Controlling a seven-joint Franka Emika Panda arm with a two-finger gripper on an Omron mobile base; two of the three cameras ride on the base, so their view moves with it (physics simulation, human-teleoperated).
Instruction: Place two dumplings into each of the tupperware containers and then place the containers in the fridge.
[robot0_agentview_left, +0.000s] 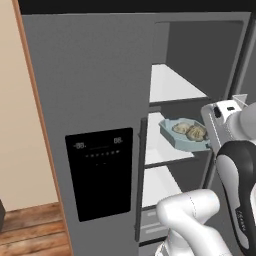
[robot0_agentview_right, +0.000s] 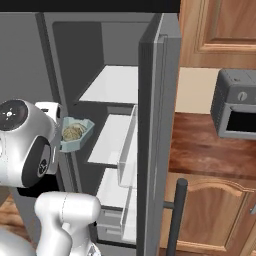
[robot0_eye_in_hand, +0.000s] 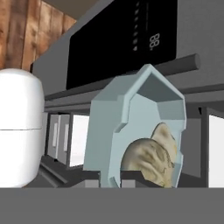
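While the claw (robot0_eye_in_hand: 120, 178) pinches its near rim, the light blue octagonal tub (robot0_agentview_left: 182, 135) with what look like two tan dumplings (robot0_agentview_left: 190, 131) hangs in front of the open fridge's (robot0_agentview_left: 100, 100) middle shelf (robot0_agentview_right: 112, 135), side walls well apart.

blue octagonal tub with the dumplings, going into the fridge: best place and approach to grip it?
By its thin rim wall, as now: the gripper is shut on the near edge of the light blue tub, coming from the robot's side, away from the fridge. The upright wall suits a pinch, the far end goes in first, and the dumplings stay level.
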